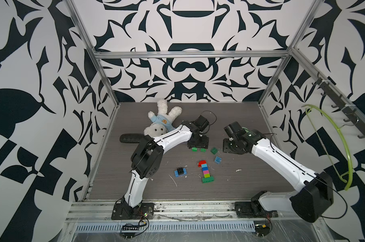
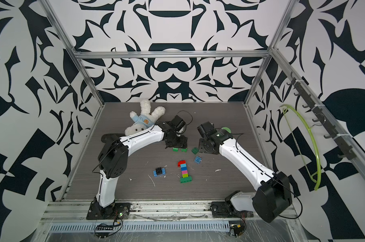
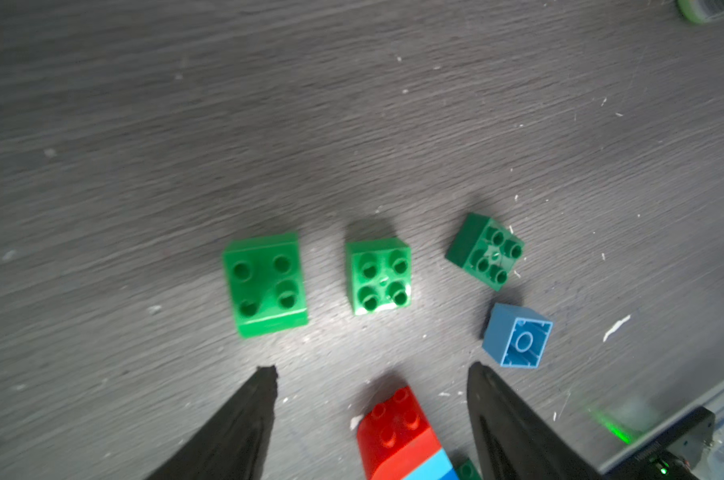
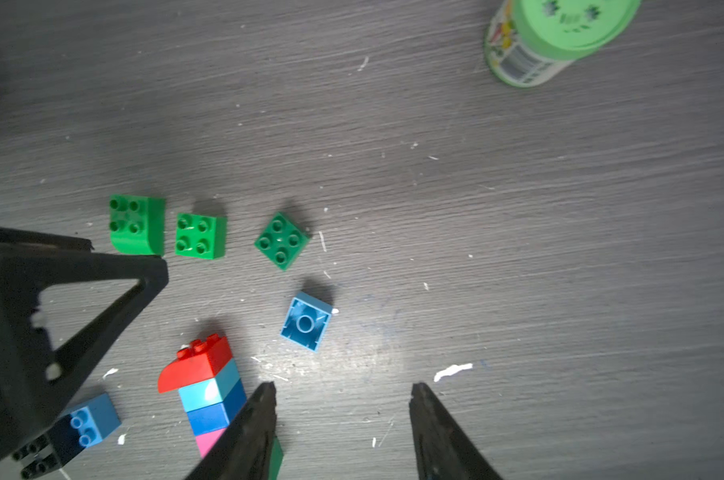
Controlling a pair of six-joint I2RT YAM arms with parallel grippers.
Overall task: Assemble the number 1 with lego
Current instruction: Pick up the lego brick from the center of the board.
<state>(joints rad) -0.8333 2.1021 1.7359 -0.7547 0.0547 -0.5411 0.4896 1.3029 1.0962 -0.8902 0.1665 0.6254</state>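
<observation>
The table [image 1: 240,184] carries a bear [image 1: 160,123] at 11 o'clock. The left gripper [image 3: 373,370] and the right gripper [image 4: 343,386] both hang with jaws apart, holding nothing. The jar [image 4: 560,37], at 2 o'clock, has its lid on; its contents cannot be told. The lego 1 [image 1: 206,171] lies flat mid-table, its long axis running 12 to 6. It has a red cap at 12 hooking toward 9, then light blue, blue, pink and lime, with a green foot at 6, six bricks in all. Loose around it are three green bricks [image 1: 203,149] at its 12, one upturned blue brick [image 1: 218,159] at 1 and one black-on-blue pair [image 1: 180,171] at 9.
</observation>
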